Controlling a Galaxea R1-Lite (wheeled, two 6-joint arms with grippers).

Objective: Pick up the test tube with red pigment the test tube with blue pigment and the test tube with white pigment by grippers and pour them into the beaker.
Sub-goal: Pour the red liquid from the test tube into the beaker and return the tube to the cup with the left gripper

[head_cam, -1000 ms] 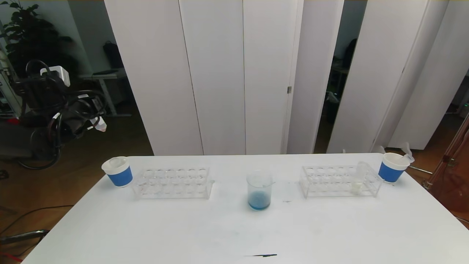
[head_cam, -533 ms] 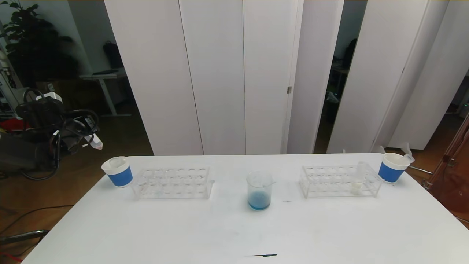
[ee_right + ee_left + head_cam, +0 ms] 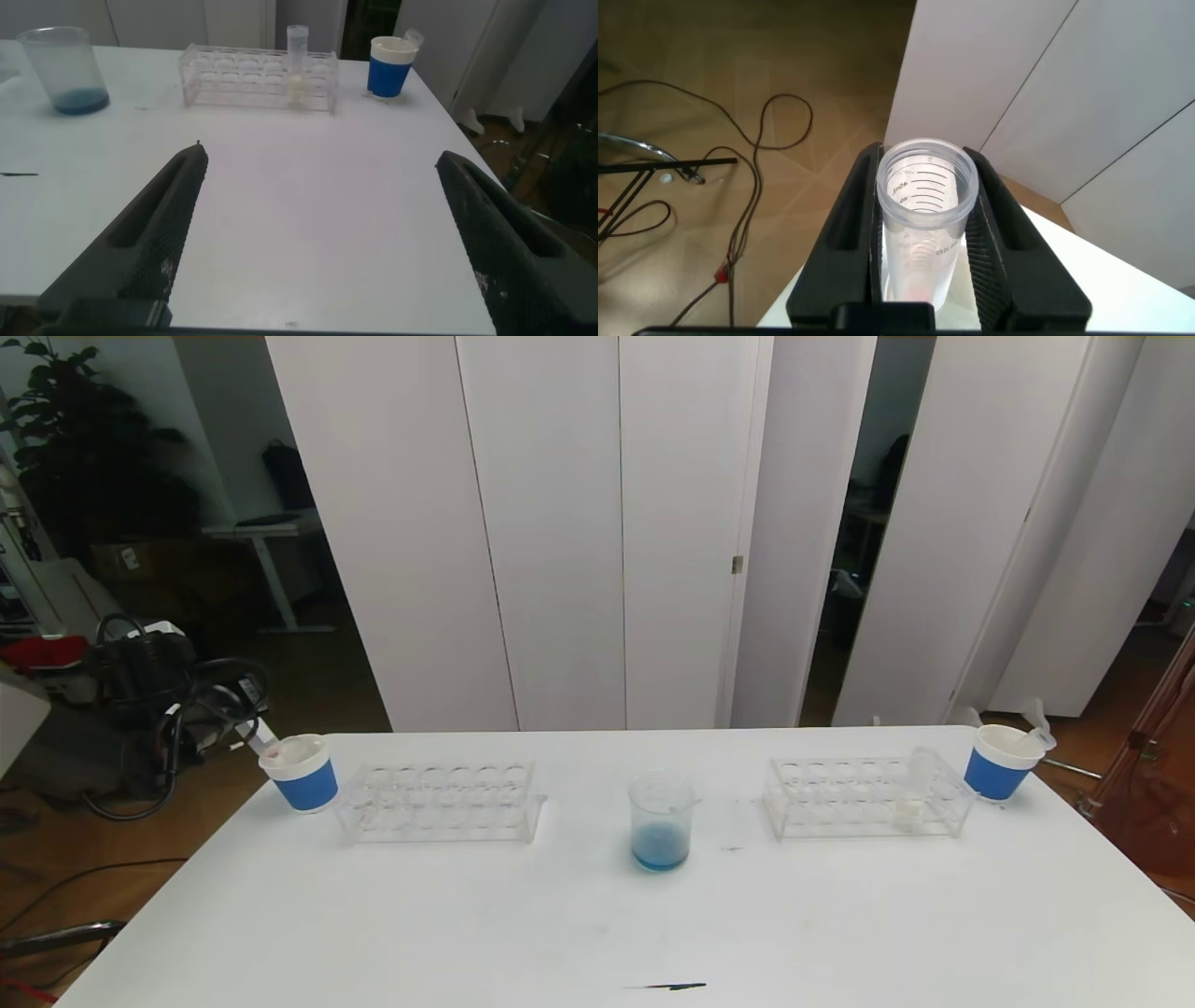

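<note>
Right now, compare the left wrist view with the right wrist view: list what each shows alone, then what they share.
Only the left wrist view: the left gripper shut on a clear graduated tube, with a trace of reddish colour at its bottom, plus wooden floor and cables.

Only the right wrist view: the right gripper open and empty over the table, the beaker with blue liquid, a clear rack holding the test tube with white pigment, and a blue-and-white paper cup.

Both: the white table.
</note>
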